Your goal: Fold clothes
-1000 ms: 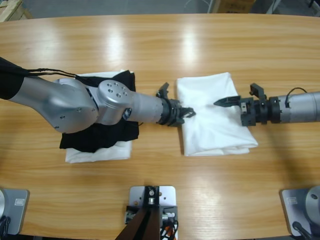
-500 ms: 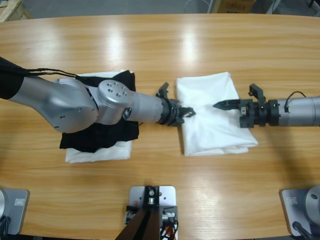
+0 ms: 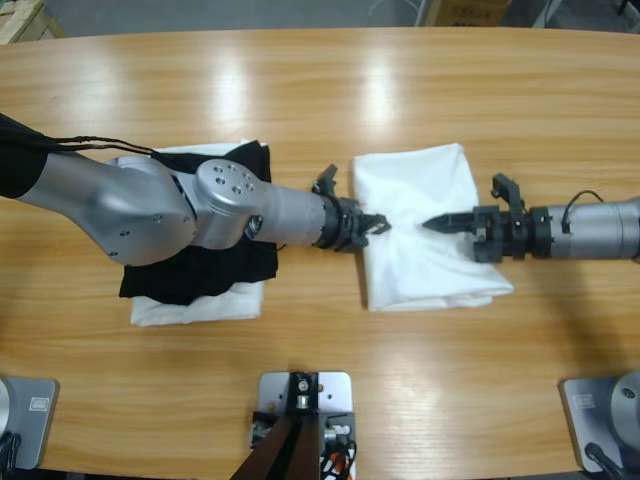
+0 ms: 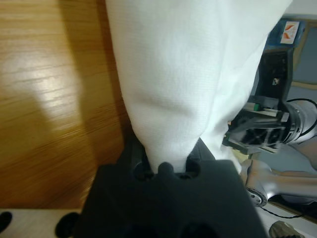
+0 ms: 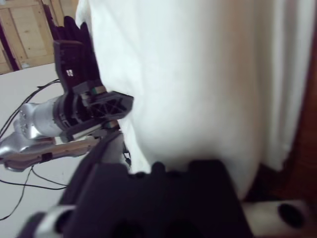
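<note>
White folded T-shirt point(image 3: 425, 235) is pinched at its left edge by left claw point(image 3: 375, 226); right claw point(image 3: 437, 222), closed, may or may not pinch it.

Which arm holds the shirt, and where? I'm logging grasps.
The left gripper pinches the folded white T-shirt at its left edge. Whether the right gripper, over its right half, holds cloth cannot be told.

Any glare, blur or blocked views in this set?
High view: two pale glare streaks on the table above the white T-shirt. Left wrist view: bright sheen on the wood; cloth fills about a third of the picture. Right wrist view: soft and blurred, cloth close to the lens.
</note>
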